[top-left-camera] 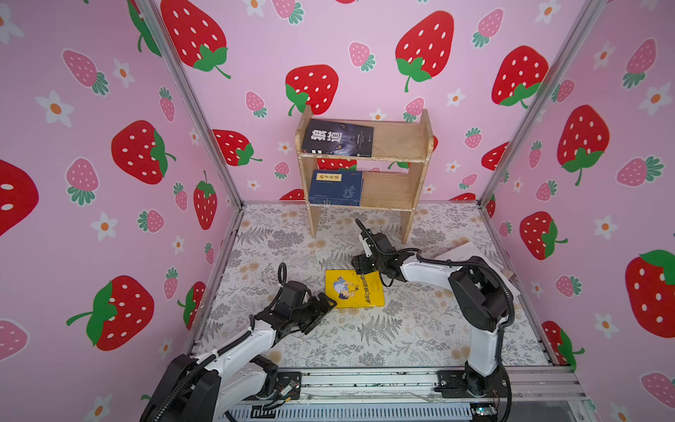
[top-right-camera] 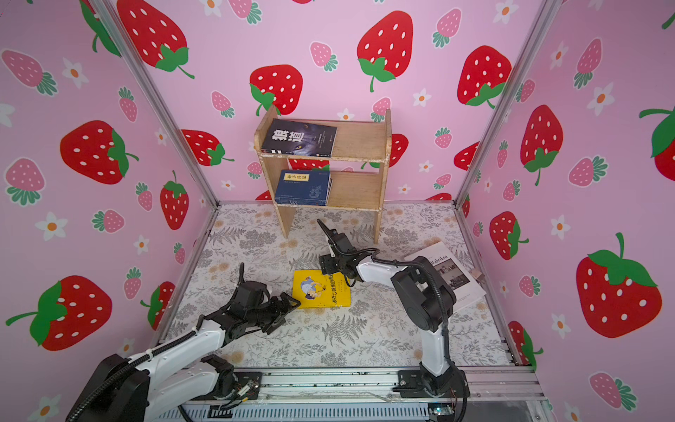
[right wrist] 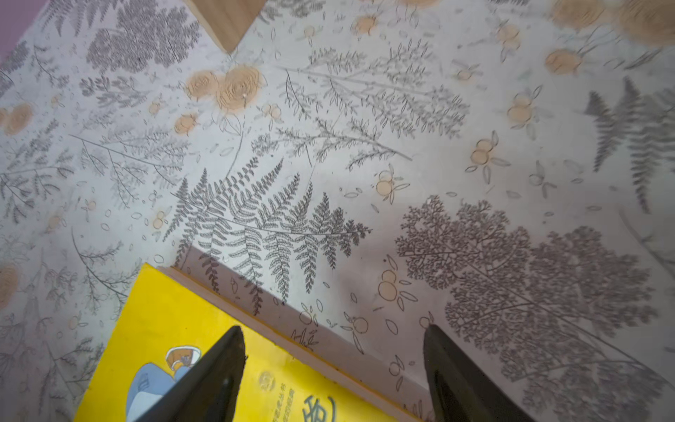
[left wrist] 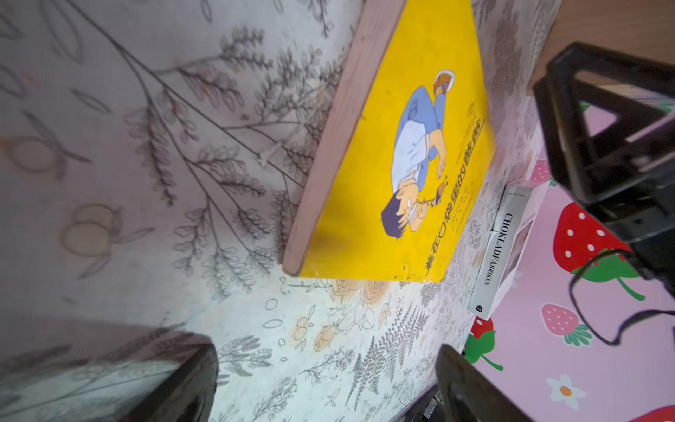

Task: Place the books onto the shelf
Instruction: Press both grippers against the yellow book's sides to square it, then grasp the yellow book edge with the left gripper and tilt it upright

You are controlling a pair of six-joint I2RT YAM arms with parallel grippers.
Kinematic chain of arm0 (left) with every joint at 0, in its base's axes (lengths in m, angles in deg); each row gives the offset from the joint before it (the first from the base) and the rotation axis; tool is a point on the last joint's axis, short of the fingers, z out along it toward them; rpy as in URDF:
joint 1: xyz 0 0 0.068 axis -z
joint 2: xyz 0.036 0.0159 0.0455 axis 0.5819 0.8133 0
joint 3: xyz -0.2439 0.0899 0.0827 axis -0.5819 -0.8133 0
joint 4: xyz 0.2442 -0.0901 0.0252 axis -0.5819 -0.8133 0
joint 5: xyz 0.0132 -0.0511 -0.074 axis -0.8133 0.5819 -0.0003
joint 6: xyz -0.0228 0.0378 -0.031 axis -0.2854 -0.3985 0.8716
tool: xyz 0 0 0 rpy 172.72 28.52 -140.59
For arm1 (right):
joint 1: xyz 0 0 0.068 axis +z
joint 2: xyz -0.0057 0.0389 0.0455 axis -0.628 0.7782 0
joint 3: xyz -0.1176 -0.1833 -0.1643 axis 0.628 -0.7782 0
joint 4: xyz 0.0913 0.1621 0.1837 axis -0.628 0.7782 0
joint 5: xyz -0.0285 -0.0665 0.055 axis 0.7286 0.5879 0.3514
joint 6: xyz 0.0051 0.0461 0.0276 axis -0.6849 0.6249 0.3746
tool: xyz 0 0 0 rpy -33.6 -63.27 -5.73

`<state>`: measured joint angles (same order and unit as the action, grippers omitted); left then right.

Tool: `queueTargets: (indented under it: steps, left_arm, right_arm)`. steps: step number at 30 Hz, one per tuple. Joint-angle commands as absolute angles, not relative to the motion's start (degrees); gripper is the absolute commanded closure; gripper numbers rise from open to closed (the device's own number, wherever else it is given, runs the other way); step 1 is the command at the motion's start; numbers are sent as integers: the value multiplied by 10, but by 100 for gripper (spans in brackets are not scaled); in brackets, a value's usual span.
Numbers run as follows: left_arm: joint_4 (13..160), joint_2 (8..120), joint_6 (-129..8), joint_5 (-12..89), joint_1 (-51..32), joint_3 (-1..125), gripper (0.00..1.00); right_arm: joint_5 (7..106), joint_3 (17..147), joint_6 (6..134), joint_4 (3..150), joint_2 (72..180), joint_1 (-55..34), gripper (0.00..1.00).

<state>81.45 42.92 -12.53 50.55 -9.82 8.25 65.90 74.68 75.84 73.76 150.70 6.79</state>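
A yellow cartoon-cover book [top-left-camera: 356,292] [top-right-camera: 323,292] lies flat in the middle of the table. My left gripper [top-left-camera: 320,313] [top-right-camera: 285,314] stands open just left of it, and in the left wrist view the book [left wrist: 365,226] lies ahead of the gripper [left wrist: 326,352], nothing between the fingers. My right gripper [top-left-camera: 359,272] [right wrist: 334,336] is open over the book's far edge, one finger above the cover [right wrist: 175,329], the other past the edge. The shelf [top-left-camera: 398,140] [top-right-camera: 359,140] holds a black book [top-left-camera: 338,137] on top and navy books [top-left-camera: 336,188] below. A white book [top-right-camera: 451,272] [left wrist: 500,248] lies at the right.
The shelf stands against the back wall on flat side panels, and one leg [right wrist: 228,22] is near my right gripper. Strawberry-patterned walls close in three sides. The right arm [top-left-camera: 478,292] partly covers the white book in a top view. An aluminium rail [top-left-camera: 365,383] runs along the front.
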Motion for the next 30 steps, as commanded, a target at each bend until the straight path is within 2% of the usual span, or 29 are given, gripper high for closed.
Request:
queueTargets:
  steps: [1, 10, 14, 18, 21, 25, 30]
  left_arm:
    - [870, 461, -75, 493, -81, 80, 5]
    - [1014, 638, -78, 516, -79, 159, 5]
    - [1013, 682, -105, 512, -89, 220, 5]
    - [961, 682, -143, 484, -102, 259, 5]
    - [925, 682, -165, 486, -102, 269, 5]
    - [948, 695, -159, 502, -103, 240, 6]
    - [978, 709, -144, 511, -102, 208, 10]
  right_arm:
    - [633, 740, 755, 737, 1515, 68, 21]
    - [593, 636, 836, 721, 1465, 74, 23]
    - [574, 585, 880, 694, 1442, 83, 24]
    - [578, 563, 896, 688, 1414, 87, 24]
    - [610, 574, 886, 698, 1402, 87, 23]
    - [656, 621, 856, 718, 1416, 83, 23]
    - [670, 674, 832, 735, 1456, 76, 31]
